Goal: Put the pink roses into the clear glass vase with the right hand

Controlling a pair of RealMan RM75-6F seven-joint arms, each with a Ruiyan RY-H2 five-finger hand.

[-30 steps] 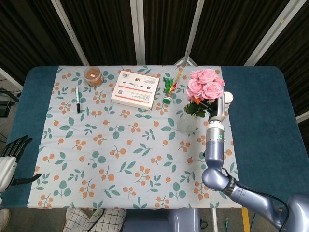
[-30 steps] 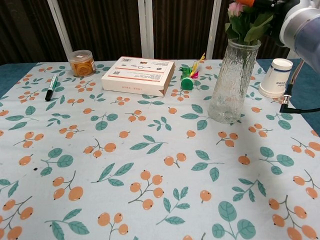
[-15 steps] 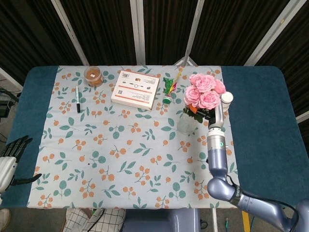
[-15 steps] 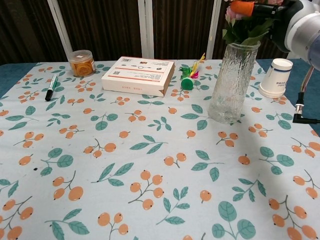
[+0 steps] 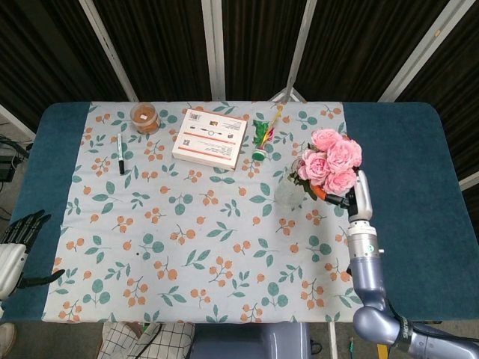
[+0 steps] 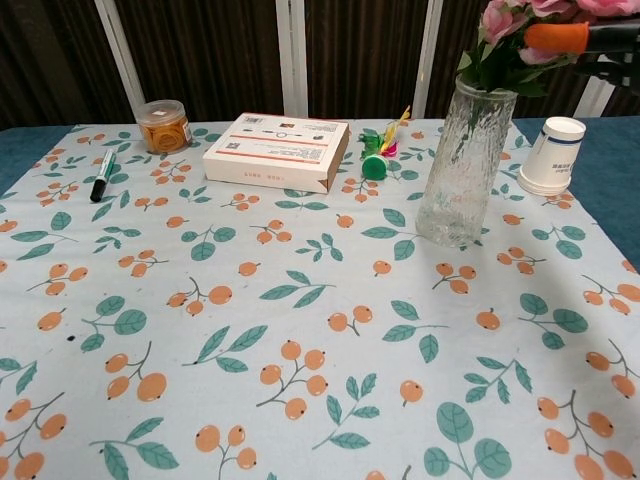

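A: So, starting at the left: the left hand [image 5: 16, 238] hangs idle off the tabletop's [image 5: 404, 142] edge, holding nothing, its dark fingers loosely apart. Further along sit an amber lidded jar [image 5: 144, 117], a green marker pen [image 5: 120, 153], a flat white-and-orange cardboard box [image 5: 210, 137] and a small green-and-red feathered toy [image 5: 263, 137].

B: And the task's own things?

A: The clear ribbed glass vase [image 6: 459, 160] stands upright on the floral cloth. The bunch of pink roses [image 5: 331, 161] is at its mouth, leaning out to the right, the leaves at the rim. I judge the stems partly in and the bunch not yet settled upright.

B: Is the right hand [image 5: 337, 196] gripping them?

A: It sits just under the blooms with an orange-tipped finger [image 6: 556, 36] beside the stems; it is opening and moving off, letting them go.

B: What differs from half a second back?

A: The roses have swung from above the vase to its right side, and the forearm has shifted right. The white paper cup [image 6: 554, 155] stays put.
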